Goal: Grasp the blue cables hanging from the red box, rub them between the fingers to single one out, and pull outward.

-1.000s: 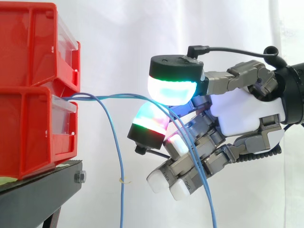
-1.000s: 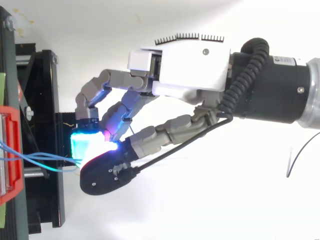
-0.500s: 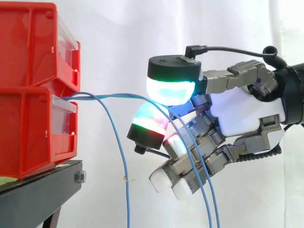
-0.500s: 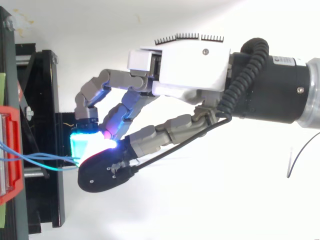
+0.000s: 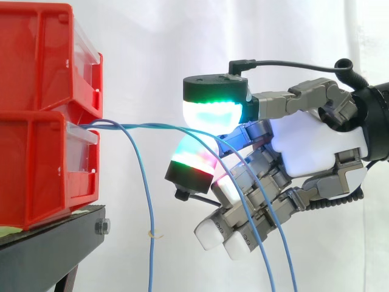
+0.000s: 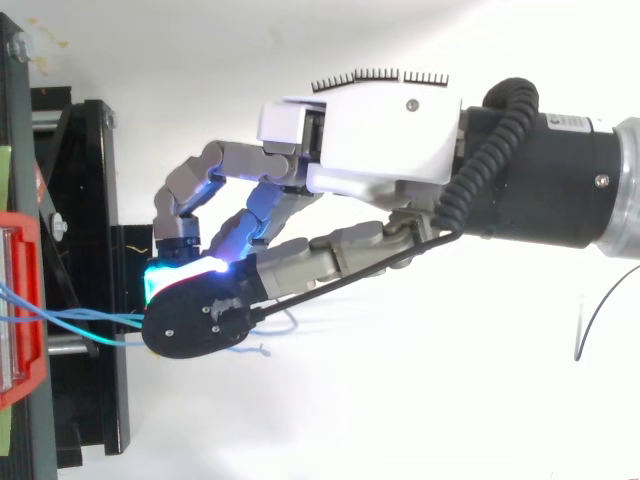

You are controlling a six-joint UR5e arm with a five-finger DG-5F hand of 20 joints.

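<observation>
The hand (image 5: 316, 146) pinches the blue cables (image 5: 152, 126) between its glowing pads (image 5: 213, 112), near the red box (image 5: 36, 164) they hang from. Grabbing looks done. Rubbing one free is under way and pulling comes next.

The blue cables (image 5: 159, 126) run off the bottom edge, so their lower ends are out of sight. Their other ends vanish inside the lower of the red bins (image 5: 36, 164), which the left edge cuts off. The glowing fingers (image 5: 209, 112) hide how many strands they pinch.
</observation>
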